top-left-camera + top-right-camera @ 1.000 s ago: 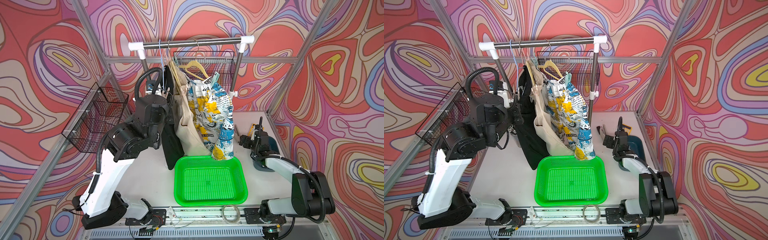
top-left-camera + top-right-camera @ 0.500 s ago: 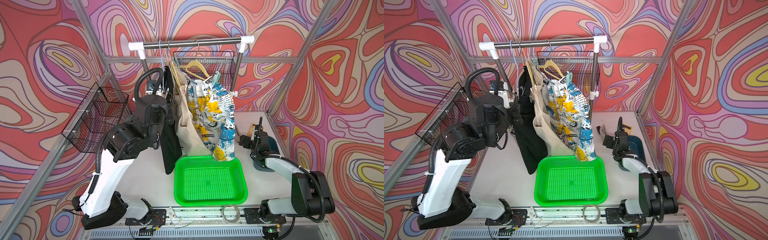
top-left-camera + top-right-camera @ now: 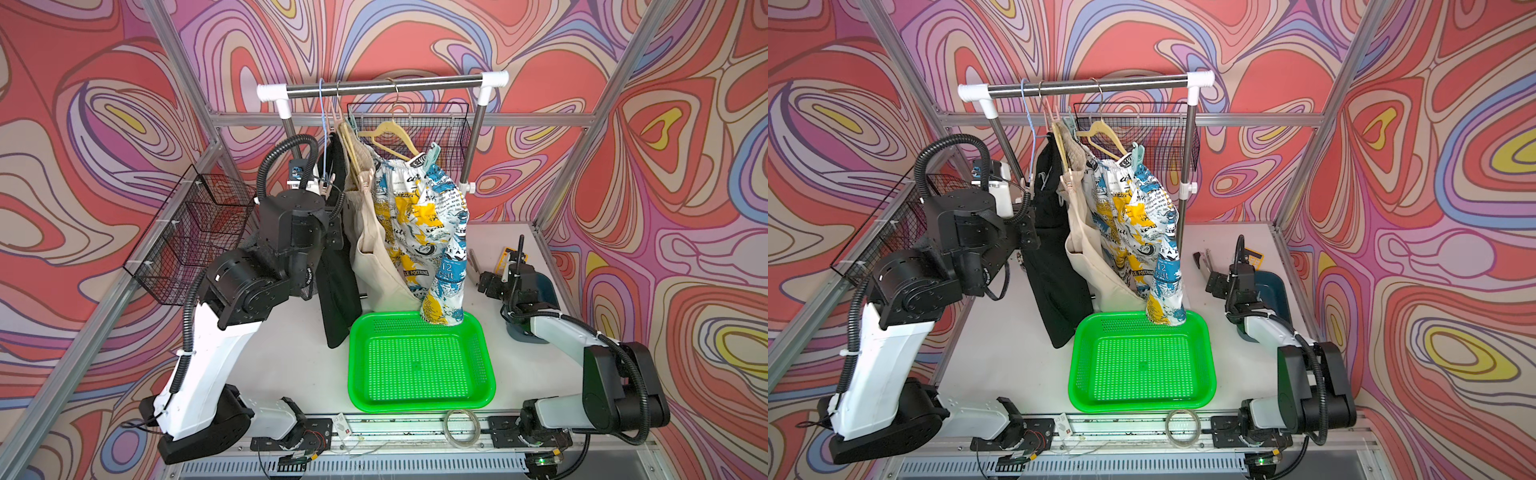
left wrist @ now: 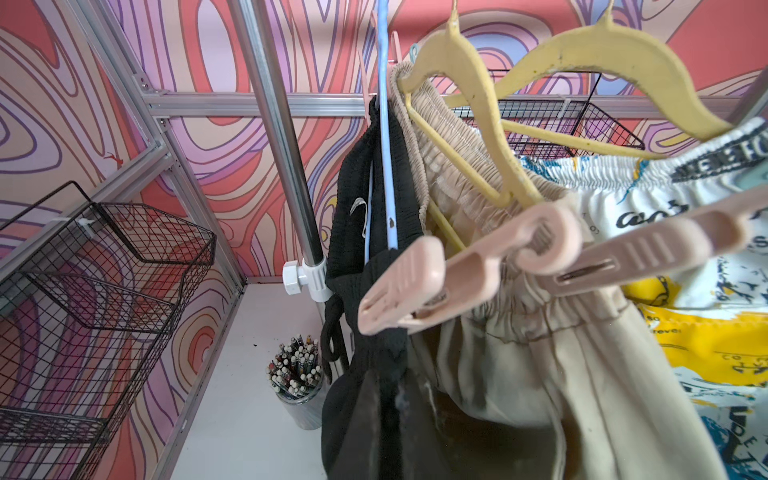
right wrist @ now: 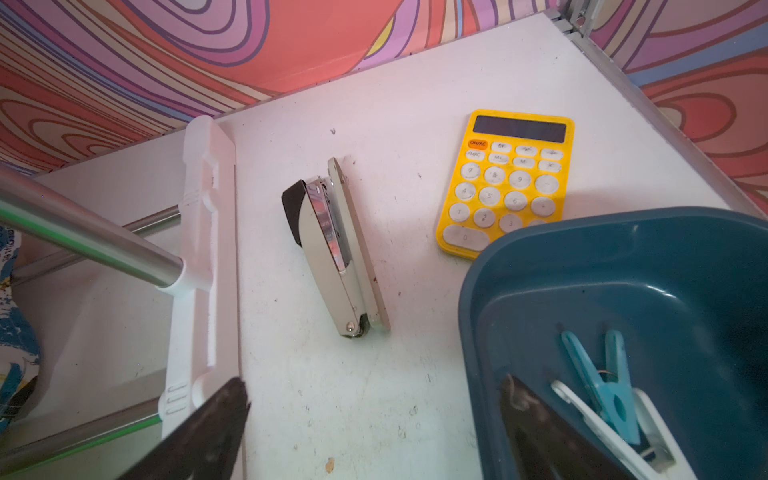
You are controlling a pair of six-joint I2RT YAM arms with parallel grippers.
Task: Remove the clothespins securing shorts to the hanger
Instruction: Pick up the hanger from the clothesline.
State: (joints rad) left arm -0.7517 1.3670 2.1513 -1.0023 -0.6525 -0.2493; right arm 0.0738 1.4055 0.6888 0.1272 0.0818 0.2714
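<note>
Item: pink clothespin point(image 4: 415, 286) | loc: at black shorts point(image 4: 374, 187) & beige shorts point(image 4: 519, 332) waistbands | axis: across them, forked end twd black | L gripper point(image 3: 329, 192) closed, we can't see hold | R gripper point(image 5: 374, 380) spread wide, empty

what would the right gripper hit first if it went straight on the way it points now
Probably the stapler, lying on the table ahead of the open right gripper. Depth is unclear, so bare table might come first.
</note>
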